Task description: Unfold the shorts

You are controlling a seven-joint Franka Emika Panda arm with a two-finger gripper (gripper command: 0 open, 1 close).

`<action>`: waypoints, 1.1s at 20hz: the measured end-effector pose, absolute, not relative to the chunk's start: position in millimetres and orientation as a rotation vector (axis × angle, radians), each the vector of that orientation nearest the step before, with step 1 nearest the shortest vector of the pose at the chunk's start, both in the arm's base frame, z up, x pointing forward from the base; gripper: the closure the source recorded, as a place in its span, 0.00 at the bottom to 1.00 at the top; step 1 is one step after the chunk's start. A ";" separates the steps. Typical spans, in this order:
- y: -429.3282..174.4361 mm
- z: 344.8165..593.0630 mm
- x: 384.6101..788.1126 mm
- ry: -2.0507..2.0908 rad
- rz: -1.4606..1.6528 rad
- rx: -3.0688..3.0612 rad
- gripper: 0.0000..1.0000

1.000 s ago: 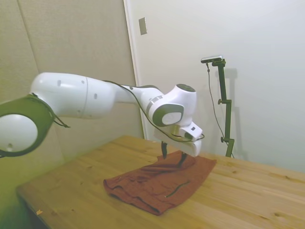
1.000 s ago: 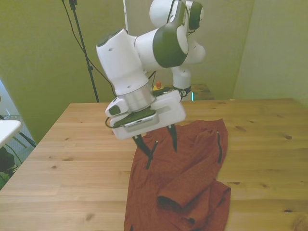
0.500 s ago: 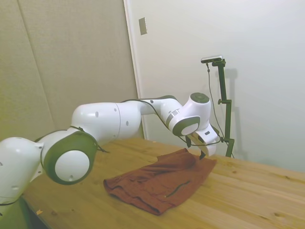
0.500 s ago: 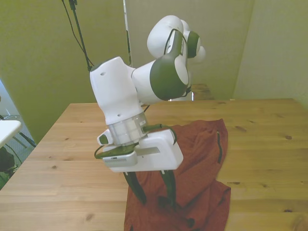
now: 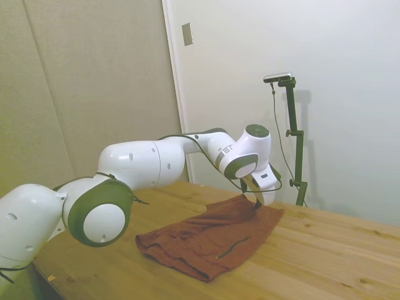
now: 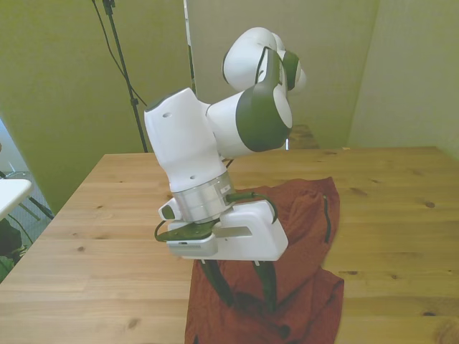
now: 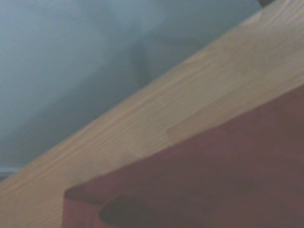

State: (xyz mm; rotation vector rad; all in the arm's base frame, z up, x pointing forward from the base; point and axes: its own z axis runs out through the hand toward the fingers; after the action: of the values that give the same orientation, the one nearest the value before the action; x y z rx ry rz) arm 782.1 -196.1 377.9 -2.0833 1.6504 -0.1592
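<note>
Gripper (image 6: 247, 287) on the white Franka arm (image 5: 144, 165) is down on the rust-red soft fabric shorts (image 6: 301, 244), two dark fingers (image 6: 267, 287) spread apart with cloth between them – can't tell if they've actually caught any of it. In the side view the fingertips sit right at the raised far edge of the shorts (image 5: 212, 237), up by the white wall.

Shorts are lying rumpled on the light wooden plank table (image 6: 107, 229), partly folded over themselves, with a thin dark slit-like mark (image 6: 327, 218) along the side at the front view's right. Wrist view is blurry – just a corner of red cloth (image 7: 213, 180) on the wood (image 7: 156, 118), one flap doubled under.

Room: plain pale walls, a small light switch plate (image 5: 187, 34) high up in the side view, and greenish walls behind the robot in the front view.

Versus half a second ago: the gripper has dropped a bit lower onto the cloth and shifted slightly toward the front view's right. The shorts look the same, no change in the folds.
</note>
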 end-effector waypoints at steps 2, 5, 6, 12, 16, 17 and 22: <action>-183.7 368.1 778.8 1.659 -0.133 -2.122 0.00; -176.8 365.0 770.1 1.678 -0.119 -2.146 0.00; -177.1 366.0 766.7 1.684 -0.118 -2.146 0.00; -186.5 380.7 746.2 1.708 -0.126 -2.136 0.00; -202.5 410.3 730.3 1.713 -0.163 -2.114 0.00; -204.9 416.5 724.6 1.710 -0.167 -2.116 0.00; -208.8 400.4 693.1 1.717 -0.133 -2.145 0.00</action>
State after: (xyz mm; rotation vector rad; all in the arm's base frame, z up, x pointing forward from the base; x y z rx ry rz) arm 693.1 -208.8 400.4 -2.1452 1.7165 -0.1326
